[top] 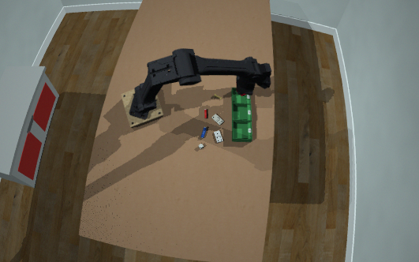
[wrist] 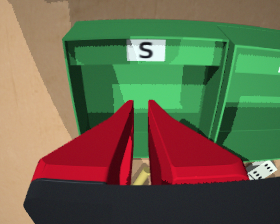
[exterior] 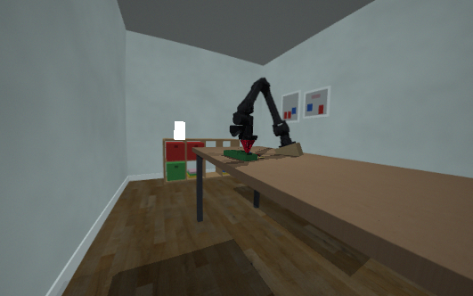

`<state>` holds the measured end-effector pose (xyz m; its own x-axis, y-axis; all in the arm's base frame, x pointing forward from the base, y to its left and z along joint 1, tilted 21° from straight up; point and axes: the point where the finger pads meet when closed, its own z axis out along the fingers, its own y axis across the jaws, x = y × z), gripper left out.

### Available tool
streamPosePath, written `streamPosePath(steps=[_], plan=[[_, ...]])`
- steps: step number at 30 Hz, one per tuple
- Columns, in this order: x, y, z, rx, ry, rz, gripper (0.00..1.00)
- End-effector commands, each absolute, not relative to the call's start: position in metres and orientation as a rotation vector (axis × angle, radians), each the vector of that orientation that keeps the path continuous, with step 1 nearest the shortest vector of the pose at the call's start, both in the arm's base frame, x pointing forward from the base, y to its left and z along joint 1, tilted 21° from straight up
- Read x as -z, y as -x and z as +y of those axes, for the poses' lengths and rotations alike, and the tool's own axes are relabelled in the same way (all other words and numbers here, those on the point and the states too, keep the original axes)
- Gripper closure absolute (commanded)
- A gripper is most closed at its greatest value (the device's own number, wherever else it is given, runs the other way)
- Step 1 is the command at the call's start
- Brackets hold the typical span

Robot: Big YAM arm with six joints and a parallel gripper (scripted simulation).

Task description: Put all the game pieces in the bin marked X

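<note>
Gripper (wrist: 140, 103) fingers nearly together, nothing clamped, hanging over the S compartment (wrist: 145, 50) at one end of the green bin (top: 241, 115). X end (top: 241, 133) is opposite. Dominoes (top: 218, 119) (top: 218, 136) and a die (top: 200, 146) lie on the brown table (top: 181, 189), beside red (top: 206, 114) and blue (top: 203, 132) items. Wood floor (exterior: 160, 232), grey walls.

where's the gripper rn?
The red-fingered gripper hangs over the green bin's end compartment marked S; in the top view, that is the bin row's far end from the dominoes.
</note>
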<state>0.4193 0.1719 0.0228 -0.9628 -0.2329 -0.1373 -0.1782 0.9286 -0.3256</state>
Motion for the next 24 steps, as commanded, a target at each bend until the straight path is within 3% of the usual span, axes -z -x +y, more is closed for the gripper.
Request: streamPosePath(steps=[1, 24], plan=[[-0.015, -0.429, 0.165, 0.462, 0.309, 2.903, 0.92], [-0.017, -0.441, 0.165, 0.437, 0.295, 2.874, 0.92]])
